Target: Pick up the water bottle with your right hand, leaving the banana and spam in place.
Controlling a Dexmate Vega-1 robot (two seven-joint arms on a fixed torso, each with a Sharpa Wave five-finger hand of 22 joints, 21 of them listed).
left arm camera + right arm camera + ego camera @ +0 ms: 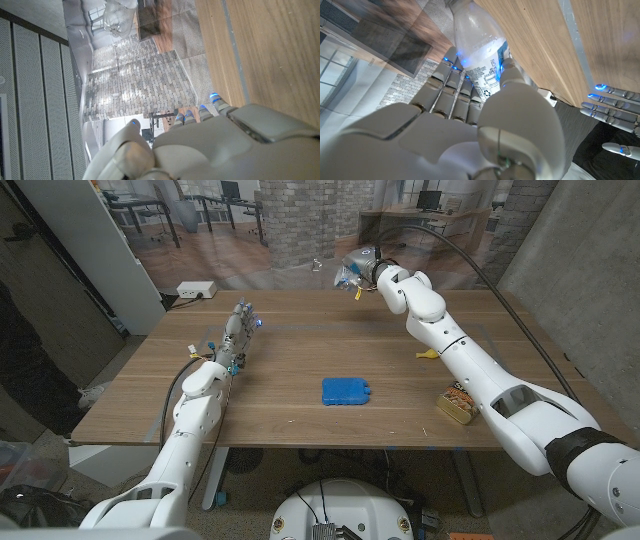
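Head view shows the right hand [362,268] raised above the far edge of the wooden surface [300,350], its fingers [451,82] wrapped around the clear plastic water bottle with a white label [479,52]. The left hand [238,330] is held above the surface holding nothing, fingers extended and close together. The yellow banana [428,355] and the spam tin [456,404] lie beside the right forearm, near a blue flat pack [347,390]. I think the smooth bottle could slip if the hold loosens, and a lowered forearm could push the tin.
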